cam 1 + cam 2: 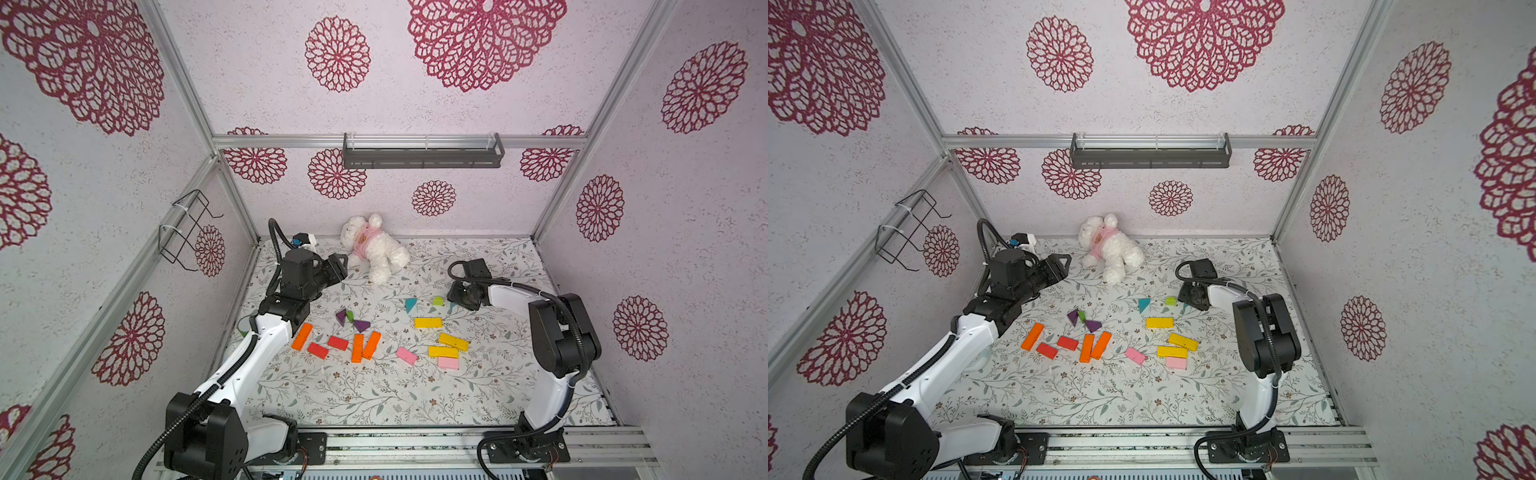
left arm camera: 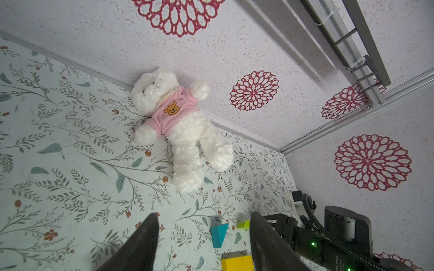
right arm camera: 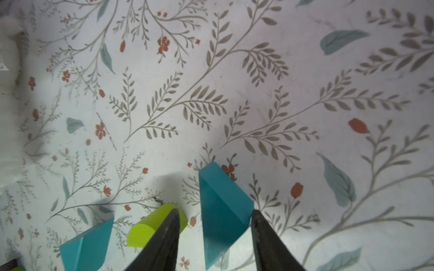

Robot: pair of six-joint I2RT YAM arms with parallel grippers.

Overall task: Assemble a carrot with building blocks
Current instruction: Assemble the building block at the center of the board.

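My right gripper (image 3: 215, 211) is low over the mat, jaws apart around a teal triangle (image 3: 220, 206) that stands on the mat. One finger touches its corner; the other shows a gap. A lime half-round block (image 3: 150, 225) and a second teal triangle (image 3: 87, 244) lie just beside. In a top view the orange bars (image 1: 357, 348), red bars (image 1: 337, 343) and purple triangles (image 1: 361, 325) lie mid-left. Yellow bars (image 1: 428, 322) and pink bars (image 1: 407, 356) lie mid-right. My left gripper (image 1: 340, 266) is raised at the back left, open and empty.
A white plush bear in pink (image 1: 374, 249) lies against the back wall. A green cup (image 1: 245, 326) peeks out behind the left arm. A wire rack (image 1: 187, 232) hangs on the left wall and a grey shelf (image 1: 422, 153) on the back wall.
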